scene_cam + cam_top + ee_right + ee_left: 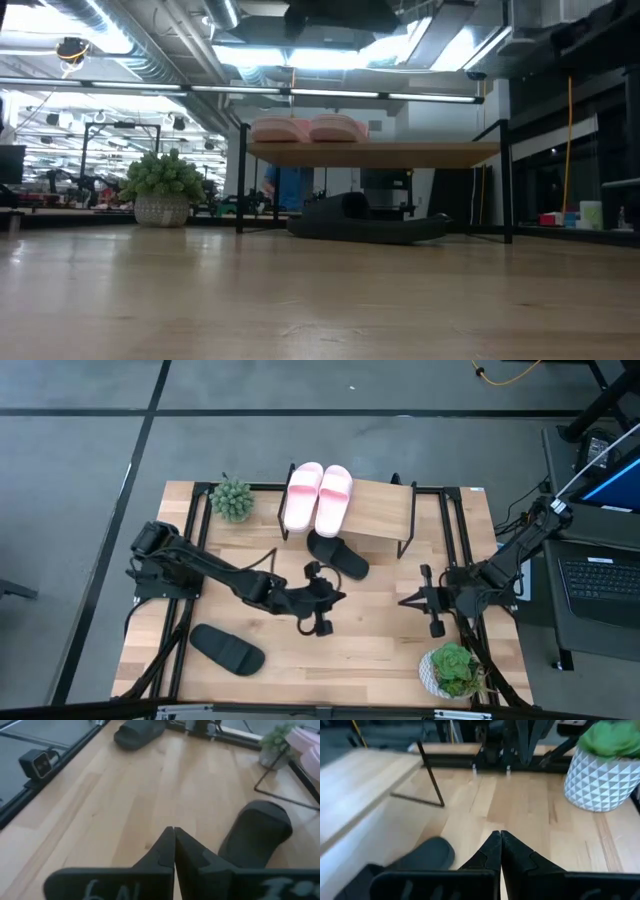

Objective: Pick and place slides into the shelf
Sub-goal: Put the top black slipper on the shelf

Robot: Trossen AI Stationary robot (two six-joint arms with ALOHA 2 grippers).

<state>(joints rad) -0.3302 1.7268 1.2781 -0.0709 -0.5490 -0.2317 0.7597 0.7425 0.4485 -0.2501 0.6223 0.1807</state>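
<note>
- Two pale pink slides (318, 496) sit side by side on top of the shelf (385, 510), at its left end; smooth moulded foam look, wide rounded straps.
- Shelf: light wood plank top w/ thin black metal legs; right part of plank bare.
- Black slide (337, 554) lies on the table (380, 630) just in front of the shelf's left half, toe end partly under the plank edge; matte, rounded toe.
- Second black slide (227, 648) lies well apart, near table's front-left corner.
- Left gripper (322, 622) at table centre, fingers pressed together, holding nothing; black slide just beside it in left wrist view.
- Right gripper (408, 600) right of centre, tips touching, nothing in it either.
- Table top: pale wood planks w/ visible grain, black frame rails at edges.
- Spiky green plant (232, 499) at shelf's left; leafy plant in white faceted pot (451, 670) at front right.
- No readable writing except blurred marks on right gripper body, can't make out.
- Open wood between the two grippers and across front centre.
</note>
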